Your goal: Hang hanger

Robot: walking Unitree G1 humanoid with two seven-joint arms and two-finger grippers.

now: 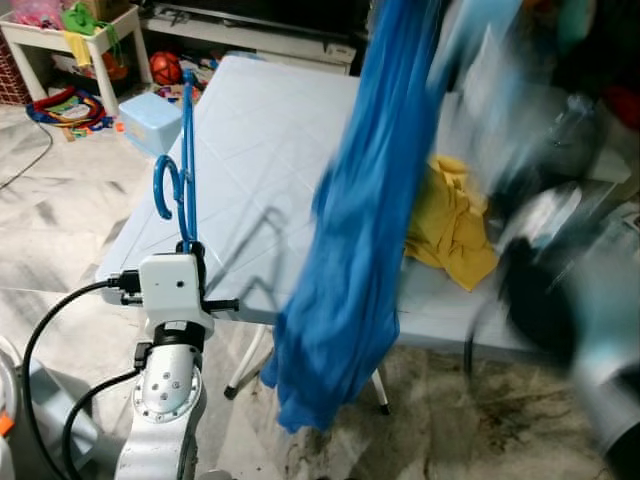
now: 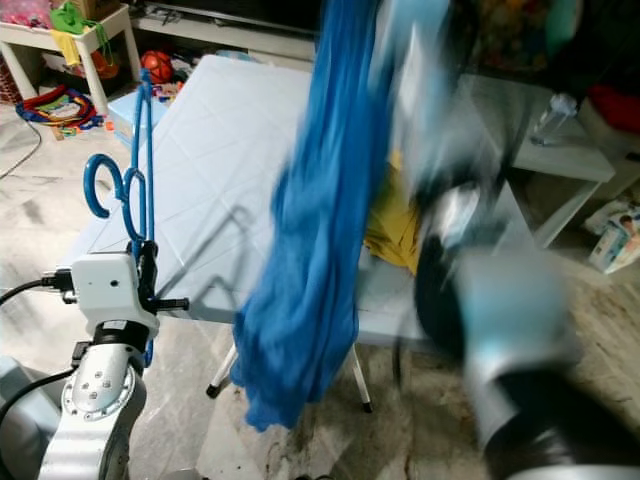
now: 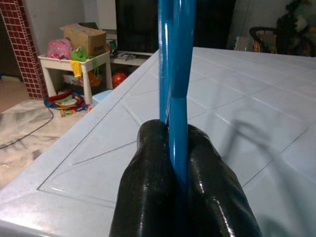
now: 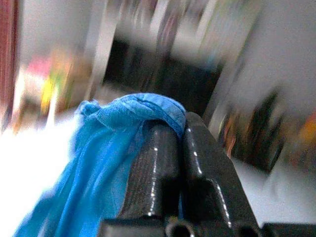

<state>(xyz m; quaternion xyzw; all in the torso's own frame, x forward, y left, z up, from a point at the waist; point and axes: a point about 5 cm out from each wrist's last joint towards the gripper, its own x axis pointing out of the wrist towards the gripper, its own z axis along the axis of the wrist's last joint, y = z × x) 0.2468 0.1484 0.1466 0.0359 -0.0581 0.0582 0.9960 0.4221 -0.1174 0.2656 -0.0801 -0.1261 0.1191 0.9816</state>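
My left gripper (image 3: 173, 134) is shut on a blue plastic hanger (image 1: 185, 160) and holds it upright over the near left corner of the pale blue table (image 1: 270, 130), hook curling to the left. The hanger's bars (image 3: 175, 74) rise straight out from between the black fingers (image 3: 148, 168). A blue garment (image 1: 365, 230) hangs in a long drape over the table's front edge. Its top is pinched in my right gripper (image 4: 180, 123), which is shut on the cloth (image 4: 98, 148). The right arm (image 1: 570, 300) is motion-blurred at the right.
A crumpled yellow cloth (image 1: 455, 225) lies on the table's right side. On the floor beyond the far left corner stand a light blue box (image 1: 150, 120), a red ball (image 1: 165, 68) and a small white table (image 1: 90, 40) with toys. Folding table legs (image 1: 245, 375) stand below the front edge.
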